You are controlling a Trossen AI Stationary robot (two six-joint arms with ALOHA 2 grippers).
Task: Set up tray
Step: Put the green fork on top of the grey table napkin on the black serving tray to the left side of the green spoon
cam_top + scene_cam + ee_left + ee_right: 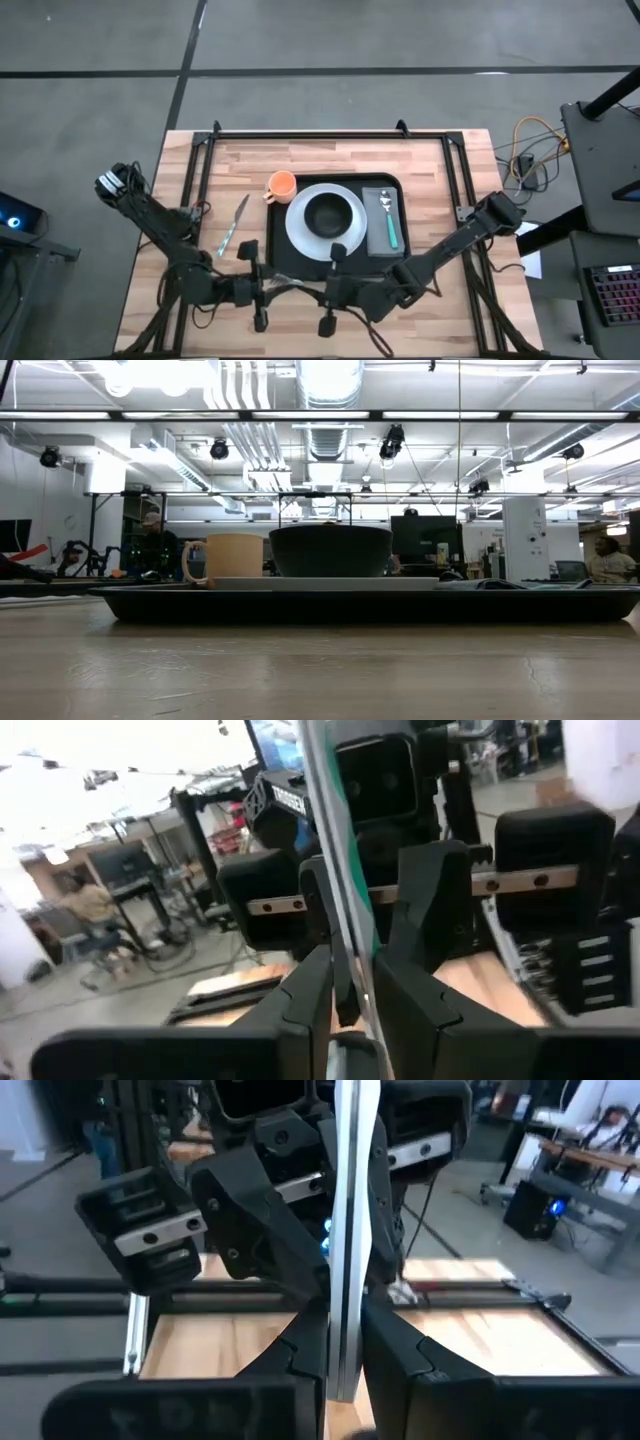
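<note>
The black tray (276, 240) holds the white plate (300, 232) with a dark bowl (329, 213), a grey napkin (386, 240) with a teal-handled spoon (389, 222), and an orange cup (281, 185) at its far left corner. A knife (235, 222) lies on the wood left of the tray. Near the table's near edge, my left gripper (278, 286) and right gripper (318, 290) face each other. A thin silver utensil with a teal stretch (340, 870) runs between them. It is a fork. The low view shows neither gripper. My left gripper (352, 990) has its two fingers part open around the thin utensil (350, 955), coming level from the table's left and lying along it. The utensil is lifted clear of the table. My right gripper (345, 1350) pinches the utensil's flat silver part (347, 1310) between its two fingers, coming level from the table's right and along its length. The piece stands edge-on between the fingers, clear of the table.
A black metal frame (300, 133) borders the tabletop at the far edge and both sides. Bare wood (180, 310) lies left of the tray and along the near edge. People and equipment (155, 545) show in the room beyond.
</note>
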